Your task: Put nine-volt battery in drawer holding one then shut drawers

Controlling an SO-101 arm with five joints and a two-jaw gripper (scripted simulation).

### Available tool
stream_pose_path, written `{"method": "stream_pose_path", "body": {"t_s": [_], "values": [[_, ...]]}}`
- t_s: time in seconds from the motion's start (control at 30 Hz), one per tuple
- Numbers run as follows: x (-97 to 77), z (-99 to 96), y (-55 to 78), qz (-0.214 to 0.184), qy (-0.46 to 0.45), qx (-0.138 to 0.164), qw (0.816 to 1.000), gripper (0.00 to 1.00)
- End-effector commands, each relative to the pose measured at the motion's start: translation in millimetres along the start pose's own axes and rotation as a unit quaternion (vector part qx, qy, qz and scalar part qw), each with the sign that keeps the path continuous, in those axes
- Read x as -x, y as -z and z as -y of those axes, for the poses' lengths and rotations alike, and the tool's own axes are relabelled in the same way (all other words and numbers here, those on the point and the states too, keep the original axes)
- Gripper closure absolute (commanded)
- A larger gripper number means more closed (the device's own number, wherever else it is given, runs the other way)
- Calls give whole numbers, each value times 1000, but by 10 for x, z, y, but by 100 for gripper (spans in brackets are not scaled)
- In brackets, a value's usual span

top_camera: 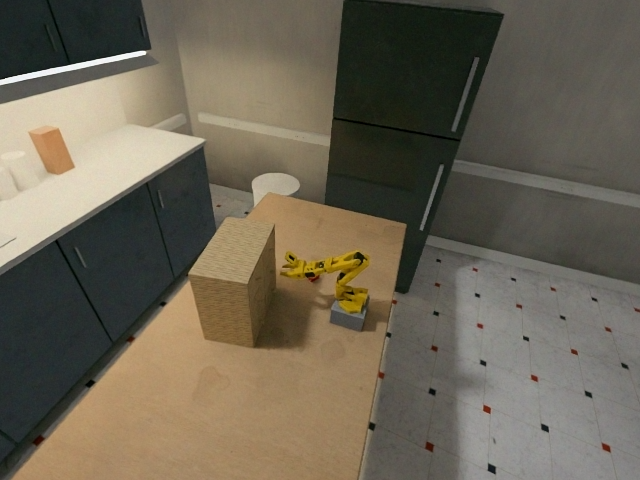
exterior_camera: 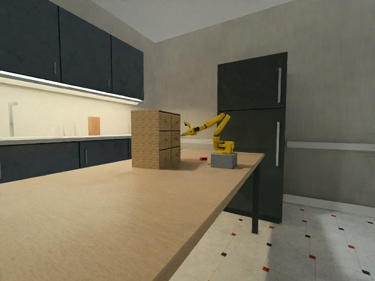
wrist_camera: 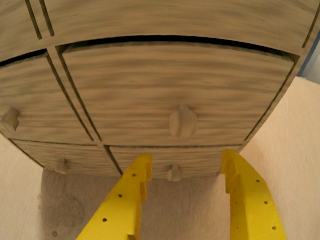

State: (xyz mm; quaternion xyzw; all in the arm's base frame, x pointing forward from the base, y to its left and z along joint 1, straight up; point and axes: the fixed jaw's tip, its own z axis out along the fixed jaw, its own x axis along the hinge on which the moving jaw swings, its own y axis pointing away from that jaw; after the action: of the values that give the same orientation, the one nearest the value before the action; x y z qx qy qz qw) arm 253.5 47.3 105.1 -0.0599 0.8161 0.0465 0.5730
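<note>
The wooden drawer cabinet (top_camera: 222, 310) (exterior_camera: 145, 139) has two columns of three drawers, all of which look shut; their contents are hidden. The wrist view shows the middle-row drawer (wrist_camera: 125, 95) with its round knob (wrist_camera: 183, 121), and a bottom drawer's knob (wrist_camera: 173, 173) below. My gripper (top_camera: 283, 264) (exterior_camera: 182, 129) (wrist_camera: 187, 155) is open and empty, with its fingers apart. It is raised in front of the cabinet's drawer fronts, short of the middle-row knob. The red nine-volt battery (top_camera: 313, 279) (exterior_camera: 203, 158) lies on the table between the cabinet and the arm's base, below the arm.
The arm stands on a grey block (top_camera: 347, 317) (exterior_camera: 223, 160) near the edge of the wooden table (top_camera: 289, 403) (exterior_camera: 91, 211). A dark fridge (top_camera: 392, 103) (exterior_camera: 251, 136) and a white round bin (top_camera: 275, 183) stand beyond the table. A kitchen counter runs behind the cabinet.
</note>
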Motion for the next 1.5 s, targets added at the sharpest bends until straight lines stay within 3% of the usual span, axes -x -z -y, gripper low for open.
{"method": "stream_pose_path", "body": {"t_s": [0.0, 0.87, 1.07, 1.47], "values": [[-2, 31, -7, 1, -6, -6, 1000, 79], [-8, 46, -13, 1, -7, -8, 1000, 79], [-11, 36, -202, 1, -6, -6, 1000, 79], [-17, 34, -234, 1, -6, -6, 1000, 79]]}}
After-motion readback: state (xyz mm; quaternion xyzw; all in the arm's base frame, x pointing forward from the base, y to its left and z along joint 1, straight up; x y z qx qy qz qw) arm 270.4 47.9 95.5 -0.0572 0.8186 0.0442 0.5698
